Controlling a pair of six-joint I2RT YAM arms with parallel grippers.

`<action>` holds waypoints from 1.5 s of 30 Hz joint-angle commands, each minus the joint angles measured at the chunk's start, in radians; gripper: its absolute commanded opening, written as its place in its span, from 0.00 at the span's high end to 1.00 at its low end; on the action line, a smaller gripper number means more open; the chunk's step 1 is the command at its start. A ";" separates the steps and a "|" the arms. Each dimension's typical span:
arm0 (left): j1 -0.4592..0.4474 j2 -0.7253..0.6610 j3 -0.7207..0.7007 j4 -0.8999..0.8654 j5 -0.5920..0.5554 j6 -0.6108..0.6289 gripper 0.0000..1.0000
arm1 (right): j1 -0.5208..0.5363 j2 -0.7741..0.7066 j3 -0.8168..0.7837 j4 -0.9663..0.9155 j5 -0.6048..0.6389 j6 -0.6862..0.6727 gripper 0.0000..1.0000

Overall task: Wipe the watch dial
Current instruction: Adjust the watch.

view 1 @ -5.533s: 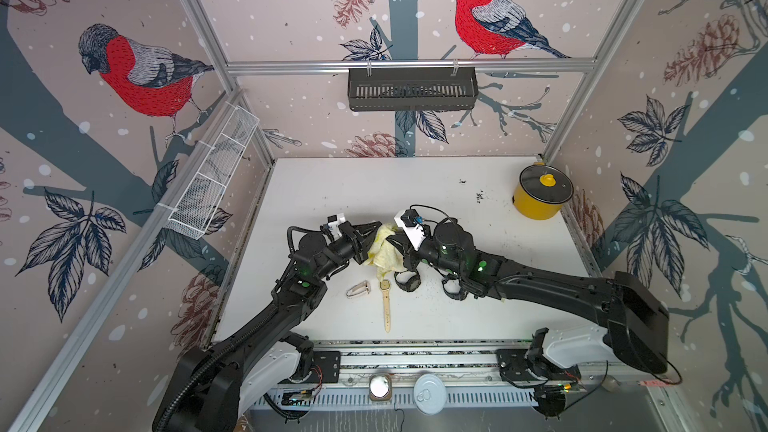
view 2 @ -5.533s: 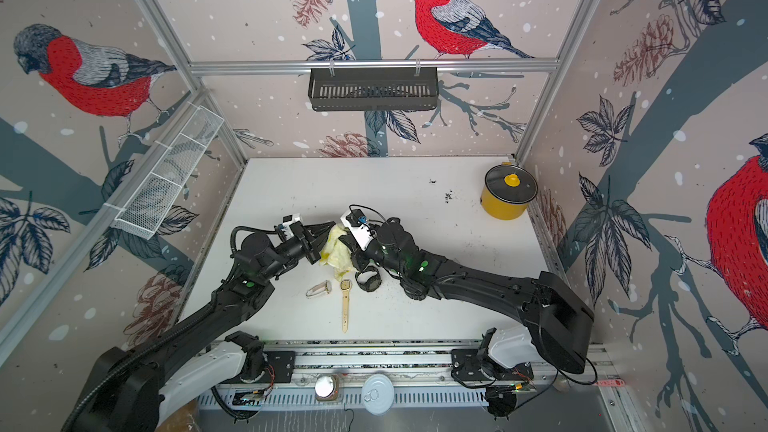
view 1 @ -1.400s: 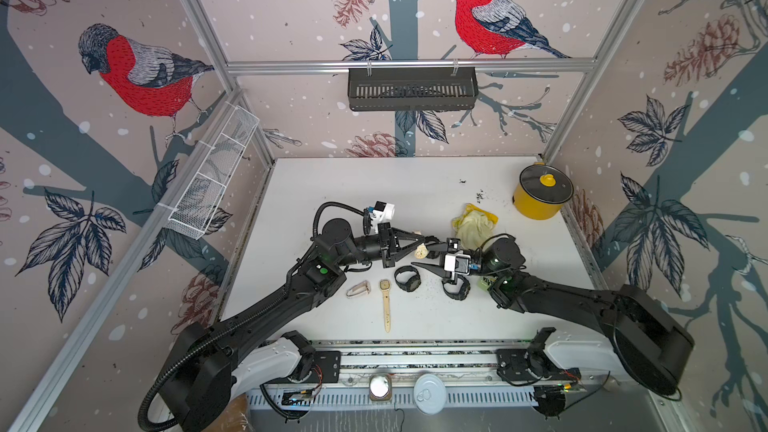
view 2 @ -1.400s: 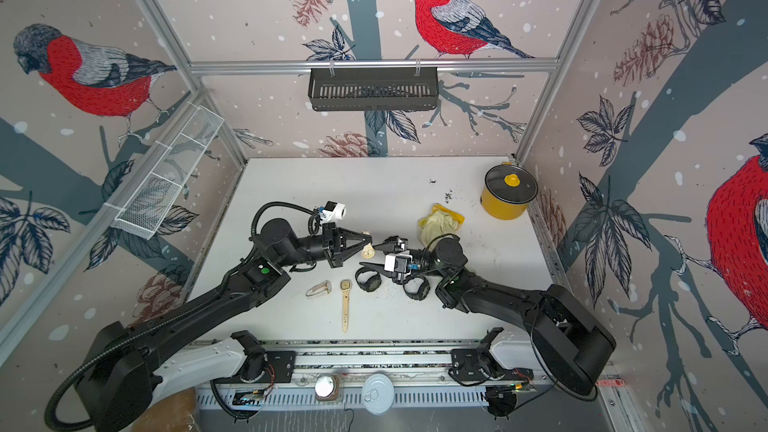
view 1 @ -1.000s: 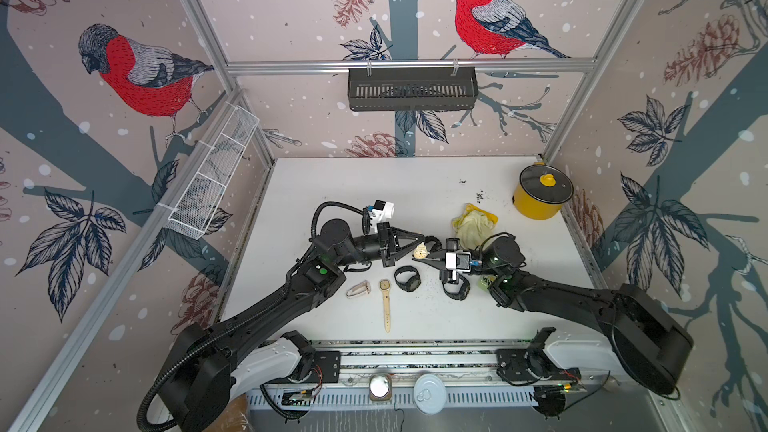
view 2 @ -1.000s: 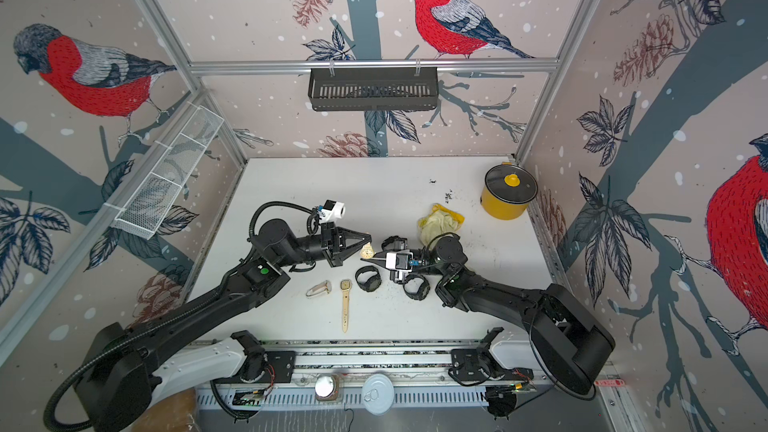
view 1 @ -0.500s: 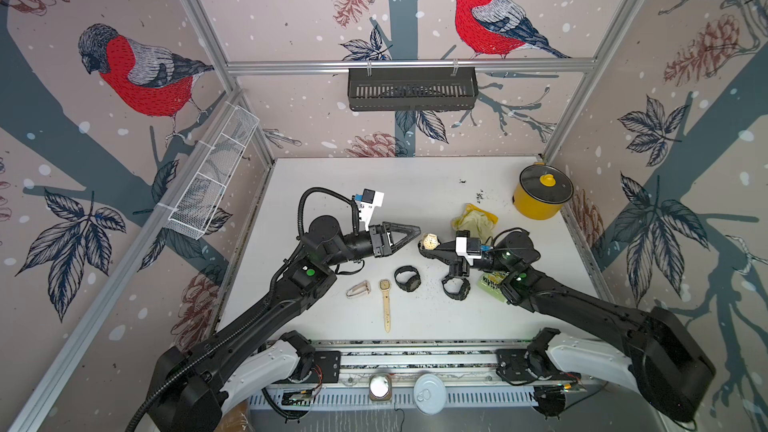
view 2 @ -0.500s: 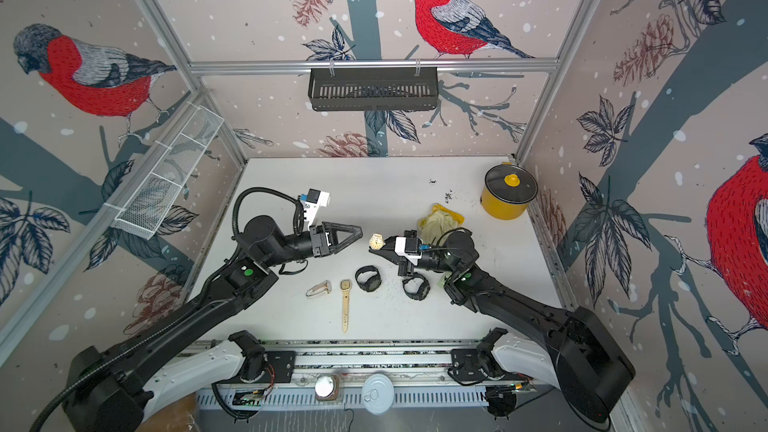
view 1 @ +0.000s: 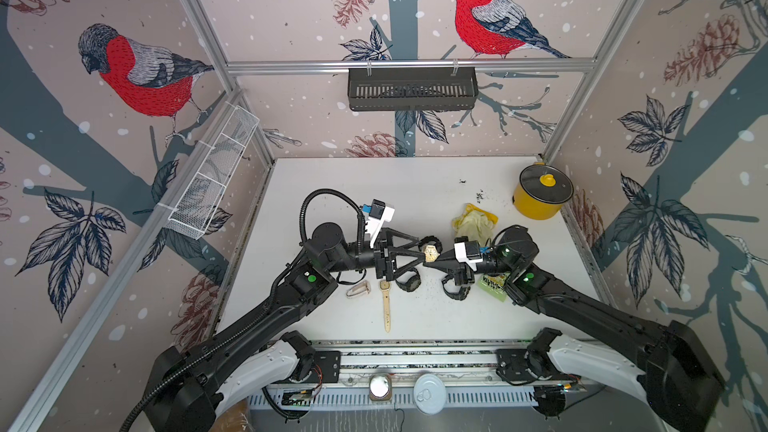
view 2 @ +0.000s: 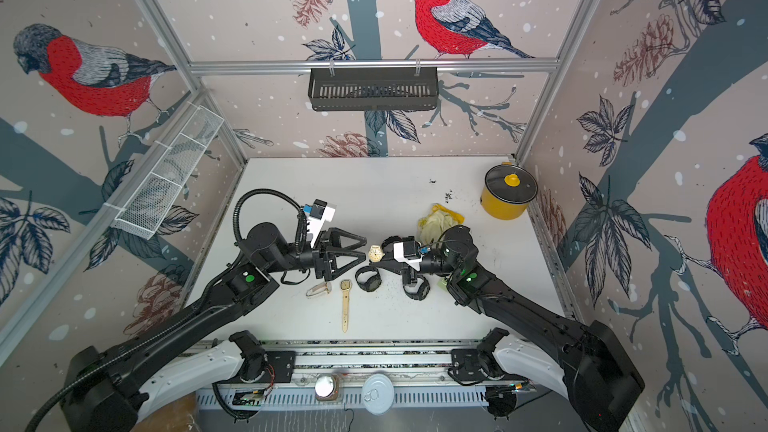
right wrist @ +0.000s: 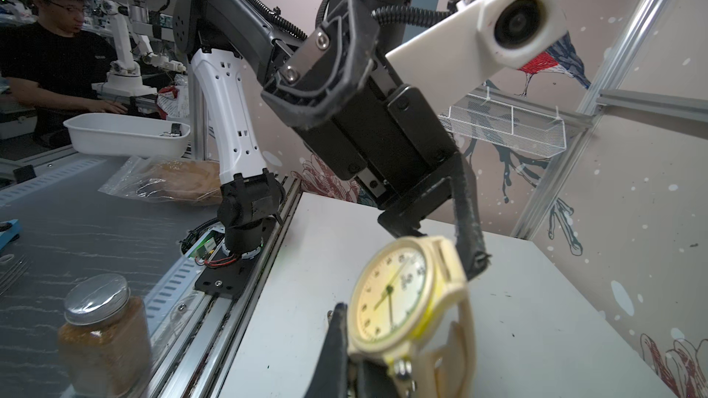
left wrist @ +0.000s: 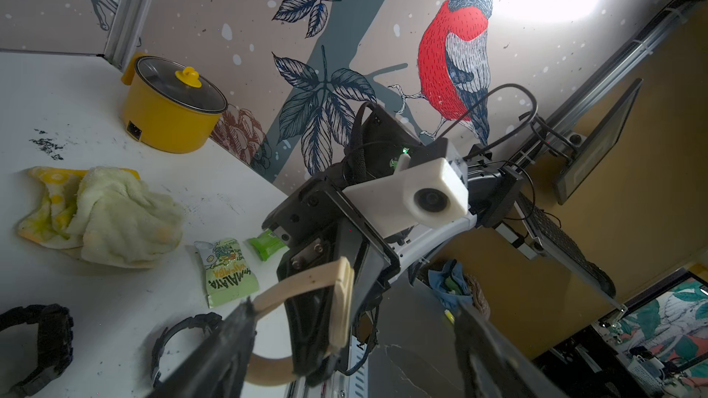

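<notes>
The cream watch (view 1: 430, 251) (view 2: 376, 253) hangs above the middle of the table, with my right gripper (view 1: 437, 257) (right wrist: 364, 369) shut on it at the strap, low on the case. Its round pale dial (right wrist: 390, 292) faces the right wrist camera, uncovered. My left gripper (view 1: 422, 249) (view 2: 365, 248) (left wrist: 352, 338) is open and points at the watch from the left. One of its fingers (right wrist: 469, 239) stands just beside the upper lug. The left wrist view shows the cream strap (left wrist: 337, 292). The yellow cloth (view 1: 473, 220) (left wrist: 99, 216) lies crumpled on the table behind the right wrist, in neither gripper.
Under the grippers lie three black watches (view 1: 409, 280) (view 1: 457, 286), a flat cream watch (view 1: 386, 301), a metal band (view 1: 358, 288) and a green packet (view 1: 492, 284). A yellow pot (view 1: 540, 195) stands at the back right. Baskets hang on the back wall (view 1: 411, 89) and the left wall (view 1: 212, 178).
The left gripper, shut at the watch a second ago, has opened. The watch stays in the right gripper. The cloth, up between the grippers earlier, now lies at the back right.
</notes>
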 commanded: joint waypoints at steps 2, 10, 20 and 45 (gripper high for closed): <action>-0.002 -0.048 0.000 -0.026 -0.045 0.113 0.10 | 0.011 -0.007 0.018 -0.026 -0.068 -0.024 0.97; -0.079 -0.058 -0.060 0.094 -0.016 0.243 0.03 | 0.032 0.007 0.047 -0.035 -0.168 -0.029 0.96; -0.092 -0.091 -0.146 0.149 -0.017 0.447 0.09 | 0.033 -0.049 0.086 -0.202 -0.222 -0.132 0.96; -0.261 -0.074 -0.210 0.211 -0.270 0.643 0.13 | 0.089 0.000 0.132 -0.172 -0.093 -0.066 0.96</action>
